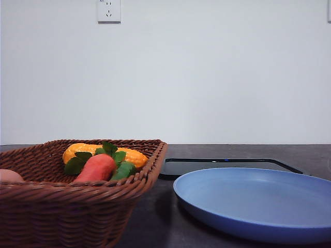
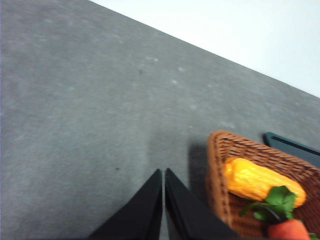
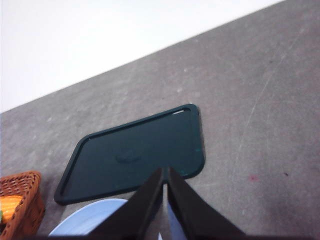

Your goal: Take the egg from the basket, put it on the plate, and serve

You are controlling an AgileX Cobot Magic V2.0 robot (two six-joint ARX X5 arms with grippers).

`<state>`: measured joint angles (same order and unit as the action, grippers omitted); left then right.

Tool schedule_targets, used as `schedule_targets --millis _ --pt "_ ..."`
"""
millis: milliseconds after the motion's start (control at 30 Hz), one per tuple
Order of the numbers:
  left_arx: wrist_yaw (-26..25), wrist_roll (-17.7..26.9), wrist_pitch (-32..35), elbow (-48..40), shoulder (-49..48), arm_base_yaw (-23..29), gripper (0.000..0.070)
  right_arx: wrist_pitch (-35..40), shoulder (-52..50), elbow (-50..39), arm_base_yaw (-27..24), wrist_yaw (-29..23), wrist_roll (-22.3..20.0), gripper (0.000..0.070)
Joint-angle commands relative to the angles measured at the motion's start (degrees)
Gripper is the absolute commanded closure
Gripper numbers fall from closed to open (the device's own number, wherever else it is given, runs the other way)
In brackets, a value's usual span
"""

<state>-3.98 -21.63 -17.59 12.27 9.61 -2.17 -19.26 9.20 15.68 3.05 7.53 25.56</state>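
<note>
Egg (image 1: 9, 175) barely peeking at lower left, behind basket (image 1: 77, 206) rim beside carrot (image 1: 95, 168); risks grabbing the carrot instead. Left gripper (image 2: 163, 172) and right gripper (image 3: 165, 172) both pinched closed, empty.

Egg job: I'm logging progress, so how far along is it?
Nothing looks done. The egg lies in the basket, and the plate is bare. Nothing is in hand: the left gripper and right gripper are shut on nothing. Left: pick, place, serve.

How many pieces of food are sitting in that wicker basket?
3: an egg at the basket's left edge, a carrot in the middle, and a yellow corn cob behind it. The near wall may hide more.
</note>
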Motion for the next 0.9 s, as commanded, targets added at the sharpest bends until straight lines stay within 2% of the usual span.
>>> schedule_targets --millis 0,133,300,400,567,667,700,767,867 --pt "-1.2 0.2 0.4 2.1 2.2 -0.1 0.07 -0.8 2.1 2.8 0.2 0.1 0.5 0.07" --pt "-4.4 0.4 -1.7 6.7 8.4 -0.1 0.07 -4.1 7.9 7.9 0.2 2.8 -2.0 0.07" --pt "-11.4 6.3 -6.8 13.9 18.5 -0.3 0.07 -9.3 16.6 12.9 0.2 8.2 -5.6 0.07" --pt "-14.5 8.8 -10.6 18.4 24.7 -0.8 0.07 -12.3 22.1 14.8 0.2 13.1 -7.0 0.07" --pt "-18.1 12.4 -17.3 25.4 33.8 -2.7 0.07 -13.8 30.4 15.4 0.2 20.7 -8.2 0.07" --pt "-18.7 13.9 -20.0 28.4 37.5 -4.3 0.0699 -14.2 34.9 15.4 0.2 23.5 -8.4 0.0696" --pt "-18.7 14.1 -20.5 29.0 38.4 -4.8 0.0698 -14.3 36.3 15.4 0.2 23.8 -8.6 0.0685" --pt "-18.7 14.1 -20.4 29.5 39.4 -5.7 0.0674 -14.3 38.7 15.4 0.2 23.7 -8.7 0.0606" --pt "-18.7 14.1 -20.1 29.6 39.9 -6.7 0.0571 -14.3 42.1 15.4 0.2 22.4 -8.7 0.0507"
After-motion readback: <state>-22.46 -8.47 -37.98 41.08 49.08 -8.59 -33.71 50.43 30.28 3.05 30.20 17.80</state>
